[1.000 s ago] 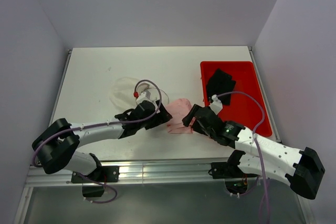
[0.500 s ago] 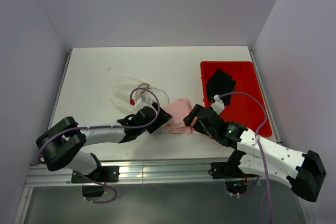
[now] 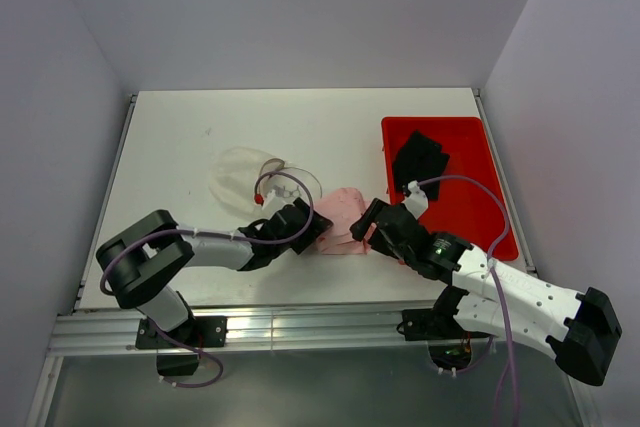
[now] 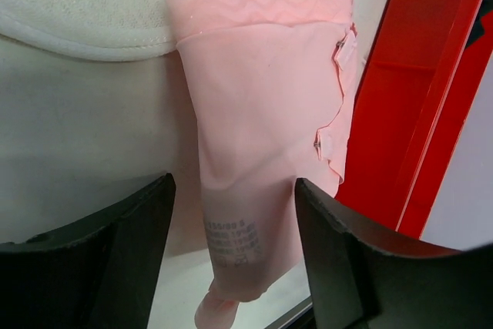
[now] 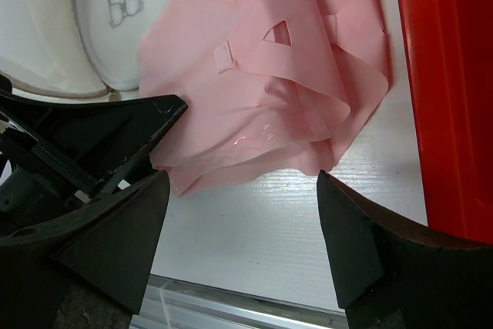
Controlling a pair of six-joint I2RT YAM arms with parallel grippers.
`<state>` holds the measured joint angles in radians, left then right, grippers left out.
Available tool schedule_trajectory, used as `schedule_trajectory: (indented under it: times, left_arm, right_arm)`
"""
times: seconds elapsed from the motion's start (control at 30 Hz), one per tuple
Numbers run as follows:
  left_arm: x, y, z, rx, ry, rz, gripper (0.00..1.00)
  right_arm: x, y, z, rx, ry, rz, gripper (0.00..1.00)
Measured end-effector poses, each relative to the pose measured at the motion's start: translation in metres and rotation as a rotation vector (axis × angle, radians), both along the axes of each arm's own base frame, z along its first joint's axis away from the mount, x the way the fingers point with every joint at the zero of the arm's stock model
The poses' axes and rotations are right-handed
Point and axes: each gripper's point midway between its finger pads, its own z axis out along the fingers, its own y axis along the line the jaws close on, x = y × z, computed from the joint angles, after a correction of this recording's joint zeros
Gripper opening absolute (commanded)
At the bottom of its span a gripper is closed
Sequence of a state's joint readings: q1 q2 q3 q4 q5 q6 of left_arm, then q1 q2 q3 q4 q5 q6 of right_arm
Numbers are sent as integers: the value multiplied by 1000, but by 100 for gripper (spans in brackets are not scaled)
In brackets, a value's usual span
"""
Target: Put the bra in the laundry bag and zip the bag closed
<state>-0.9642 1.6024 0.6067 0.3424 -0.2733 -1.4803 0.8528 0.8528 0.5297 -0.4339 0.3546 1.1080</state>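
You are early in this job: the bra [image 3: 340, 217] lies crumpled on the table [image 3: 180, 137] at the centre of the top view, outside the laundry bag [image 3: 248, 172], which sits just up and to the left of it, its rim touching or very nearly touching the pink fabric. In the right wrist view the laundry bag [image 5: 123, 5] shows two white mesh faces side by side at the upper left, so it looks open, though you cannot see the zipper clearly. Your left end effector [image 4: 231, 190] is open, its fingers [image 4: 115, 267] standing either side of a folded strip of the bra [image 4: 262, 98], low over the table, with no clamp on the fabric yet. Your right end effector [image 5: 245, 182] is open too, holding nothing, its fingers [image 5: 385, 260] spread just short of the bra's near edge, with the red bin [image 5: 447, 75] along the right side of that frame. The black garment [image 3: 420, 159] in the red bin is not part of this. Nothing is finished so far: you have yet to grip the bra, lift it, feed it through the bag's mouth, and run the zipper round the rim.
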Motion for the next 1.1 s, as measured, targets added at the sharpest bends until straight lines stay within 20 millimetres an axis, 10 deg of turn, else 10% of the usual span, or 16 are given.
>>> schedule_trajectory:
  times: [0.47,0.67,1.1]
  left_arm:
    - [7,-11,0,-10,-32,-20,0]
    - [8,-10,7,-4,-58,-33,0]
    - [19,2,101,-112,-246,-17,0]
  right_arm:
    - [-2,-2,-5,-10,9,1,84]
    - [-2,-2,-7,-14,15,1,84]
    - [3,-4,-7,-1,25,-9,91]
